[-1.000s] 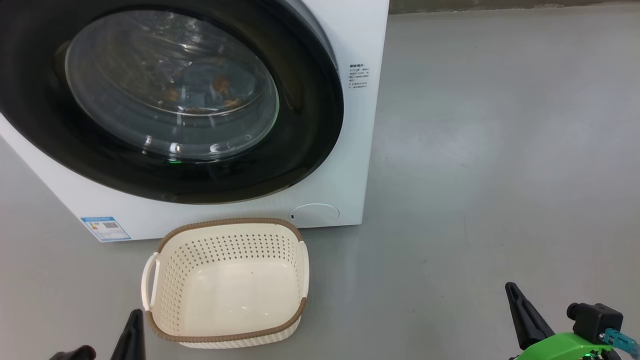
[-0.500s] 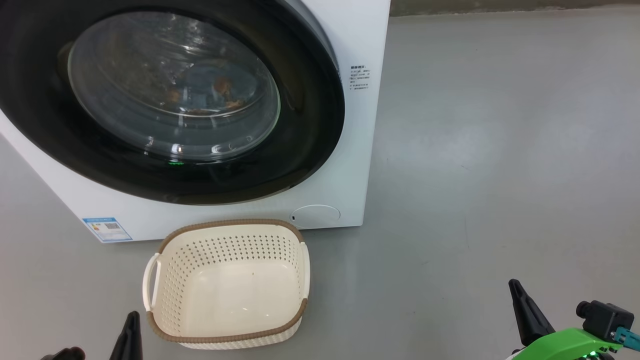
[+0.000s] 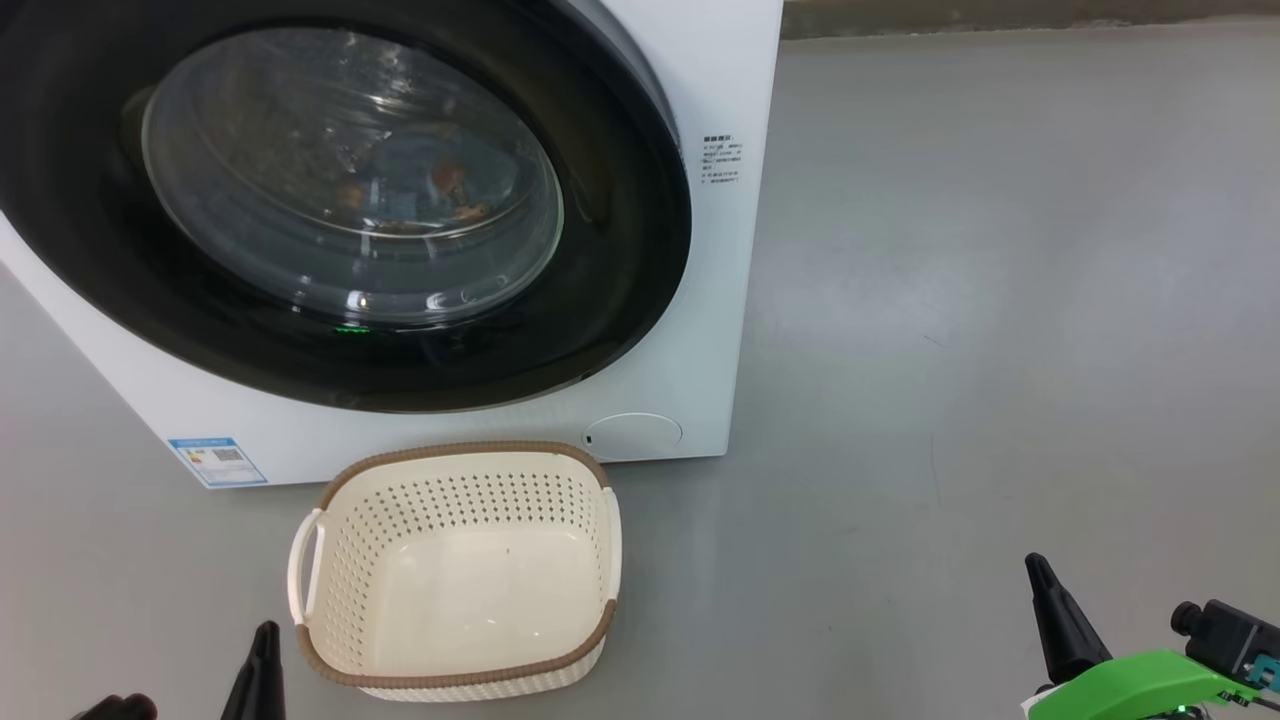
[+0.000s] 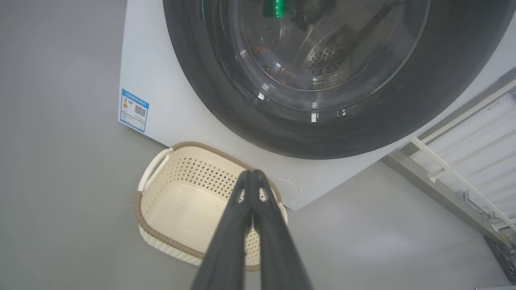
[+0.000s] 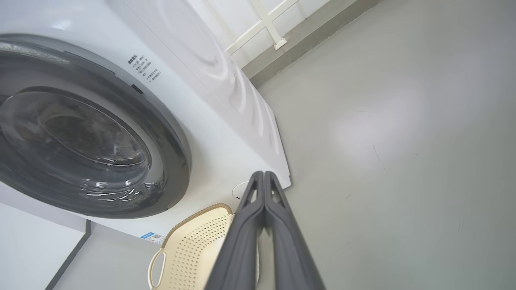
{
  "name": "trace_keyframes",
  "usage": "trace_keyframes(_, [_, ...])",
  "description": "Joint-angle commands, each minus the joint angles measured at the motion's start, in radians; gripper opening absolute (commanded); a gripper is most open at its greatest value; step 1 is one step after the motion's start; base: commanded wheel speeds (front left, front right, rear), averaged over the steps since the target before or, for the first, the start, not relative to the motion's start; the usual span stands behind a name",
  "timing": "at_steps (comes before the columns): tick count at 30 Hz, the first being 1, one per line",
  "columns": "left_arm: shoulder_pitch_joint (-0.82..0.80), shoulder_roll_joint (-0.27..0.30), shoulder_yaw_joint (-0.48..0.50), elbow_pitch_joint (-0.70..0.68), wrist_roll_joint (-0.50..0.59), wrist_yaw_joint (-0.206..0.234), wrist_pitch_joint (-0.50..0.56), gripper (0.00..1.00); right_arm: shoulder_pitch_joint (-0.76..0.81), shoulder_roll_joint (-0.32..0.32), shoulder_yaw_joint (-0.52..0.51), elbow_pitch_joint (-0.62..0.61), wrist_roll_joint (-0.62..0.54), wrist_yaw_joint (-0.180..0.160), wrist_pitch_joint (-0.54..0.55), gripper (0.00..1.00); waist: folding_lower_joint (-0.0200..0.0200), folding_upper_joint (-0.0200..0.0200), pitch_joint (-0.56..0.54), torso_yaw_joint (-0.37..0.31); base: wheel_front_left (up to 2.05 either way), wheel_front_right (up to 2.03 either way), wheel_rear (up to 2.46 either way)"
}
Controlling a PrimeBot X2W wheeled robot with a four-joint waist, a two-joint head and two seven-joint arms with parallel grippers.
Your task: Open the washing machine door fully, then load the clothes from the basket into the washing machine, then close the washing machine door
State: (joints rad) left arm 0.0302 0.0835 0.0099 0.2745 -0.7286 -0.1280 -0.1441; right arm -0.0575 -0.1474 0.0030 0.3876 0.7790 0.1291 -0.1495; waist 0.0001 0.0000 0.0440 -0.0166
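The left end effector [image 3: 266,634] hangs low at the lower left of the head view, just beside the near left corner of the basket [image 3: 460,447]. Its two dark fingers are pressed tip to tip, gripping nothing, and point up toward the washing machine [image 3: 720,80]. The right end effector [image 3: 1036,566] sits at the lower right over the grey floor [image 3: 950,350], well apart from the basket. It is likewise closed and empty, with a green wrist piece [image 3: 1130,682] behind it. The washing machine door [image 3: 620,300] lies flush against the front. The clothes [image 3: 445,185] show through its glass, blue with orange-brown patches. The basket stands on the floor just before the machine, its inside bare cream plastic.
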Motion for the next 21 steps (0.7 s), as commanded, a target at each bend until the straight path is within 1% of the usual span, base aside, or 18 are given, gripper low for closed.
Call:
trace_keyframes(1, [-0.043, 0.012, 0.021, -0.022, -0.03, -0.001, 0.006, 0.0, -0.026, -0.003, -0.004, -0.03, 0.031, 0.001, 0.01, 0.0, -0.0001, 0.0, -0.001, 0.0, 0.0, 0.0, 0.0])
trace_keyframes(21, [-0.067, 0.001, 0.041, -0.024, -0.238, -0.002, 0.068, 0.0, -0.032, 0.022, -0.032, -0.058, 0.227, 0.001, 0.072, 0.0, -0.0001, 0.0, -0.011, 0.004, 0.0, 0.0, 0.0])
